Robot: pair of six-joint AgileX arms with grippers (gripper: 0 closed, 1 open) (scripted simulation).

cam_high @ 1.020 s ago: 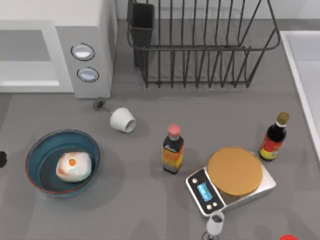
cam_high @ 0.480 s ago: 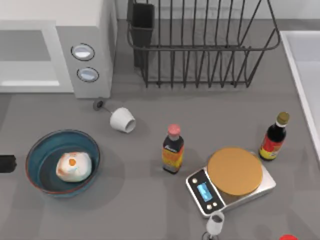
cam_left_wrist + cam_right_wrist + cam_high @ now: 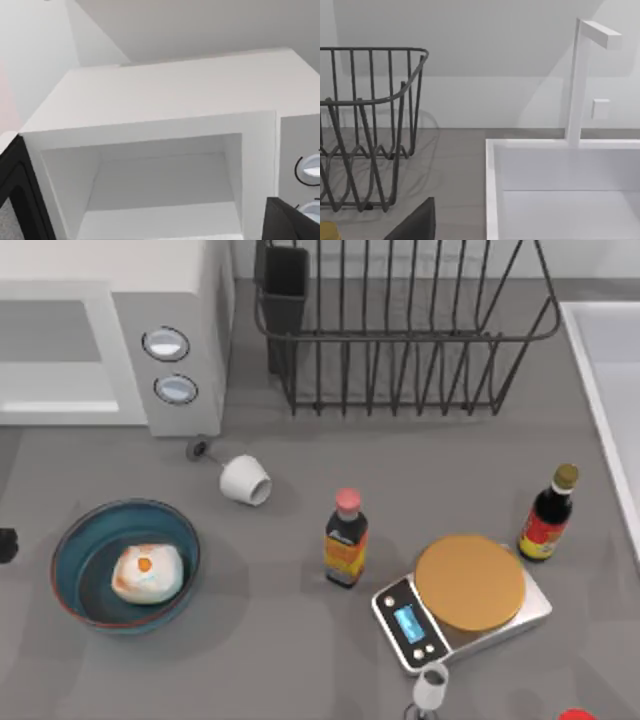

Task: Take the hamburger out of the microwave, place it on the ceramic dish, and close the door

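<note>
I see the hamburger (image 3: 148, 572) sitting inside the ceramic dish (image 3: 70, 547) at the lower left of the top view. It is a small pale lump with an orange spot, and it rests a bit right of the bowl's middle.

The microwave (image 3: 190, 295) stands at the upper left of the top view, with its two round knobs (image 3: 166, 343) facing me. In the left wrist view I look straight into the microwave's white inside (image 3: 160, 182), so the mouth is open. The door (image 3: 12, 200) swings out at the lower left edge of that view, dark on its inner side, with a bit of grey mesh showing.

A small dark bit of my left arm (image 3: 6, 545) pokes in at the left edge of the top view, just beside the dish but not touching it. I cannot tell how the left gripper stands.

A small white cup (image 3: 245, 481) lies tipped on its side near the microwave's front corner. A sauce bottle with a pink cap (image 3: 346, 538) stands near the middle. A kitchen scale (image 3: 410, 622) with a tan round disc (image 3: 469, 582) on it sits to its right. A dark bottle (image 3: 549, 514) stands just beside that. A wire dish rack (image 3: 400, 325) fills the top middle.

The right wrist view shows the rack's end (image 3: 370, 125) and a white sink (image 3: 560, 190) with a tap (image 3: 580, 75).
</note>
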